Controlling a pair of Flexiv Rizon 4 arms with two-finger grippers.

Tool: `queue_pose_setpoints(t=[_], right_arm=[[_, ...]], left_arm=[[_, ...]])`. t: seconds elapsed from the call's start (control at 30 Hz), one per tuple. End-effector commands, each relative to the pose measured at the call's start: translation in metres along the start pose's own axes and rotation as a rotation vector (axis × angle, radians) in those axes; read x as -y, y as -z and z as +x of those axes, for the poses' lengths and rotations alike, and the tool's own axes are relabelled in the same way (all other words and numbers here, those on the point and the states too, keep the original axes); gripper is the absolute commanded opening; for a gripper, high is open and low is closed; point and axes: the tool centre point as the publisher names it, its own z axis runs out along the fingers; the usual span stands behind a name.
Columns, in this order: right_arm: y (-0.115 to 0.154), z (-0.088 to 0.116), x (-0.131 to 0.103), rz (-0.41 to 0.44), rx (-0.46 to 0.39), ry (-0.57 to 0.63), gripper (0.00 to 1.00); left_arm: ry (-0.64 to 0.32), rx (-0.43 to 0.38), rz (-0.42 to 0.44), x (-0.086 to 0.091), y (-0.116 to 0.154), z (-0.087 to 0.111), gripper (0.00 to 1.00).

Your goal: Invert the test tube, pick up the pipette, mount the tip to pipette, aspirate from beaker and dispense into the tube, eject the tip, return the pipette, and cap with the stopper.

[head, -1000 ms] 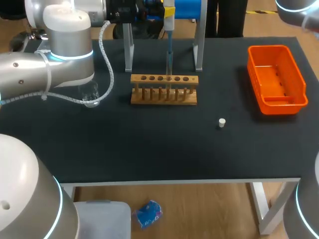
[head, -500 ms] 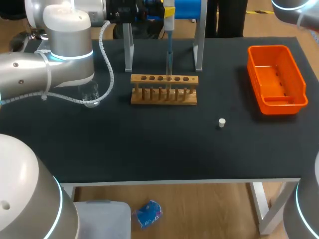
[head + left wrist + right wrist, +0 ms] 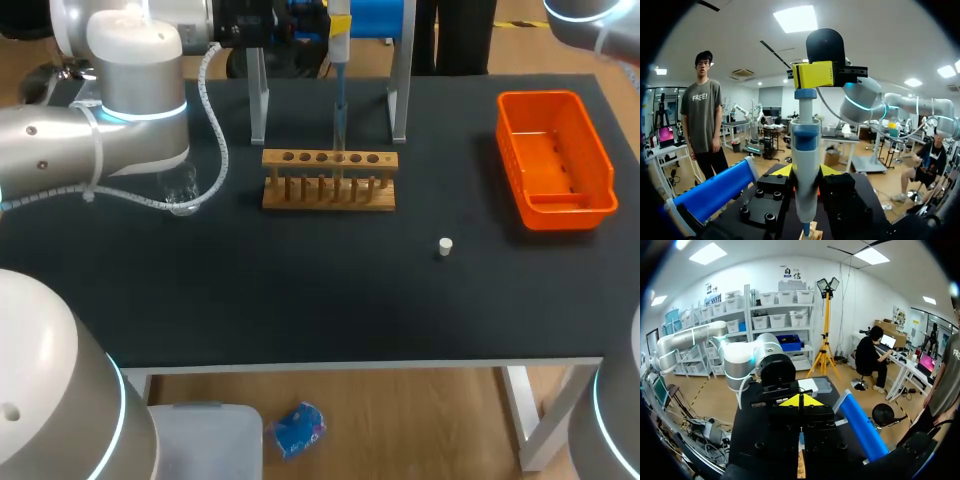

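My left gripper [image 3: 806,172] is pinching the blue-and-white plastic pipette [image 3: 805,145] upright at the black table's [image 3: 300,300] twelve o'clock, aiming its tip into the wooden tube rack [image 3: 329,180]. My right gripper's [image 3: 800,401] fingers are pressing together, seemingly to push its top. The small white stopper [image 3: 445,246] is lying at the rack's five o'clock.

My pipette [image 3: 340,60] hangs upright just behind the wooden rack [image 3: 329,182], blue-and-white head up, point down at a middle hole. I see the clear beaker [image 3: 181,190] standing left of the rack and the small white stopper [image 3: 445,246] lying apart on its near side
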Motion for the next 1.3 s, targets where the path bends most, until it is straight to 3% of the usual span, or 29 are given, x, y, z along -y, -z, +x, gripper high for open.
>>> queue_pose_setpoints(t=[0.03,1.3], right_arm=[[0.000,0.000,0.004,0.006,-0.003,-0.002,0.00],[-0.012,0.007,0.027,0.035,-0.026,-0.044,0.00]], left_arm=[[-0.001,0.001,0.001,0.002,0.000,0.000,0.00],[-0.001,0.001,0.001,0.002,0.000,0.000,0.00]])
